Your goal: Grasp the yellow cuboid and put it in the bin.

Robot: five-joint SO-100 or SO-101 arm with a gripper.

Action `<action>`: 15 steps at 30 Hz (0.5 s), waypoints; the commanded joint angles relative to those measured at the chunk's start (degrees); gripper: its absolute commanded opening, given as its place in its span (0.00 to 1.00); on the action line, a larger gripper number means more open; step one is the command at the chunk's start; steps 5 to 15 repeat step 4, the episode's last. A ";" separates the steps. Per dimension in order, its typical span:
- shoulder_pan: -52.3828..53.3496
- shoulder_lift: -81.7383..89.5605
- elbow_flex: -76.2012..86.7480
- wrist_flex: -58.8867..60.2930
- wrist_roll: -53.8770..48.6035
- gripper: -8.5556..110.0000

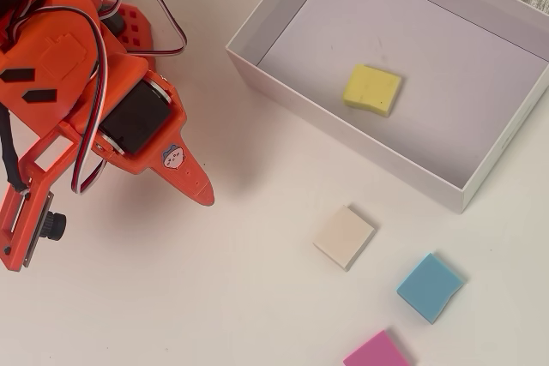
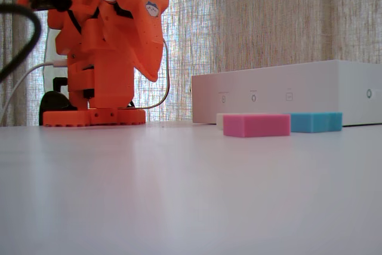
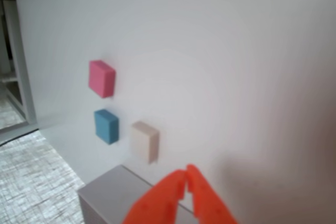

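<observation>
The yellow cuboid (image 1: 372, 89) lies flat on the floor of the white bin (image 1: 343, 126), near its middle in the overhead view. It is hidden behind the bin's wall (image 2: 286, 97) in the fixed view and out of sight in the wrist view, where only a bin corner (image 3: 110, 192) shows. My orange gripper (image 1: 206, 195) is shut and empty, well left of the bin and raised above the table. Its tips point down in the fixed view (image 2: 154, 76) and touch in the wrist view (image 3: 186, 174).
A cream block (image 1: 344, 237), a blue block (image 1: 430, 287) and a pink block (image 1: 377, 353) lie on the white table in front of the bin. They also show in the wrist view: cream (image 3: 145, 141), blue (image 3: 106, 126), pink (image 3: 102, 78). The arm's base (image 2: 94, 116) stands at the left.
</observation>
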 commanded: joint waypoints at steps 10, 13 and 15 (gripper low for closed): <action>0.18 -0.35 -0.18 0.00 -0.35 0.00; 0.18 -0.35 -0.18 0.00 -0.35 0.00; 0.18 -0.35 -0.18 0.00 -0.35 0.00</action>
